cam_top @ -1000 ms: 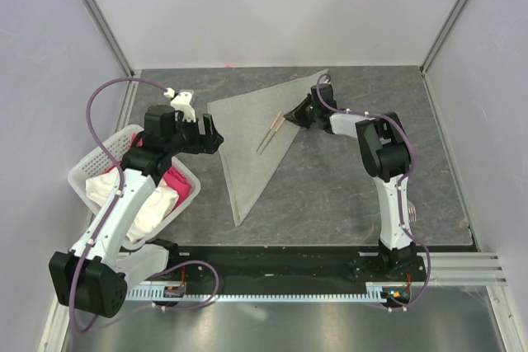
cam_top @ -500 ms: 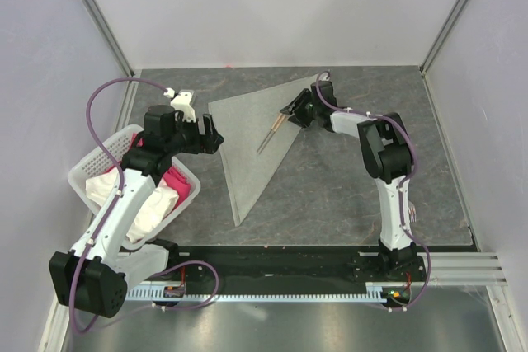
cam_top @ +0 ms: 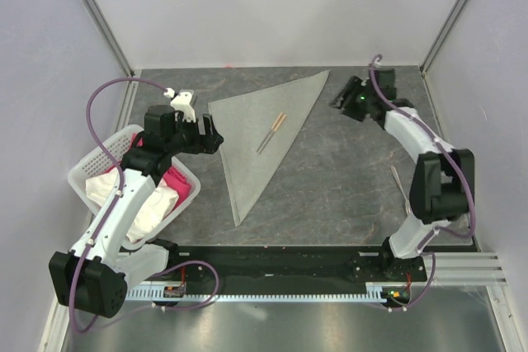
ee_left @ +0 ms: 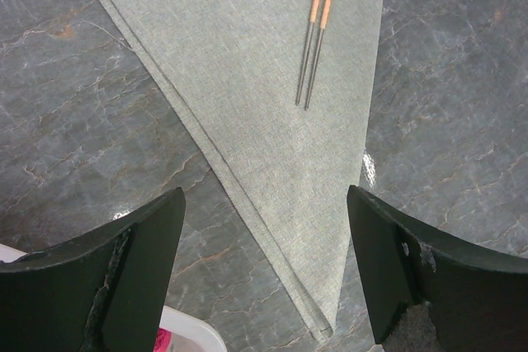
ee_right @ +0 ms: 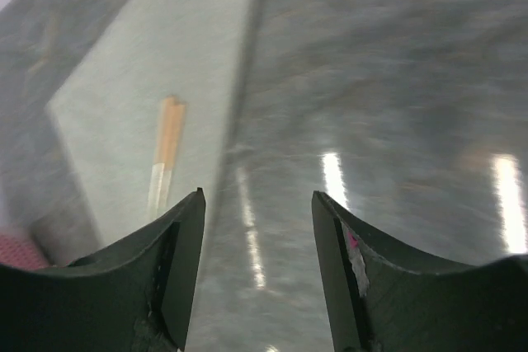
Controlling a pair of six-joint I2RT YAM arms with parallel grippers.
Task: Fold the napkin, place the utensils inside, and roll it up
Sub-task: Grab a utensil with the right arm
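While the napkin [cam_top: 256,133] lies flat on the counter [cam_top: 346,179], folded to a triangle, nobody is touching it. Its long edge runs from the far-right tip down to the near tip, with the square corner at the far left. The utensils [cam_top: 271,133], two sticks side by side, rest on the cloth just inside that long edge. Their long axis runs near-left to far-right, roughly along the edge, with the wood-coloured ends pointing far-right and the thin dark ends near-left. That line-up looks deliberate: sticks lying along the edge should let the cloth roll over them cleanly rather than across them.

The left hand [cam_top: 216,135] hovers just beside the square corner, jaws spread wide and empty. By my read it is parked there to catch that corner for the roll. The right hand [cam_top: 338,98] hangs over bare counter just off the far tip, jaws apart, holding nothing. A fork [cam_top: 402,185] lies on the counter by the right arm, well apart from the napkin, so the loading may not be finished.
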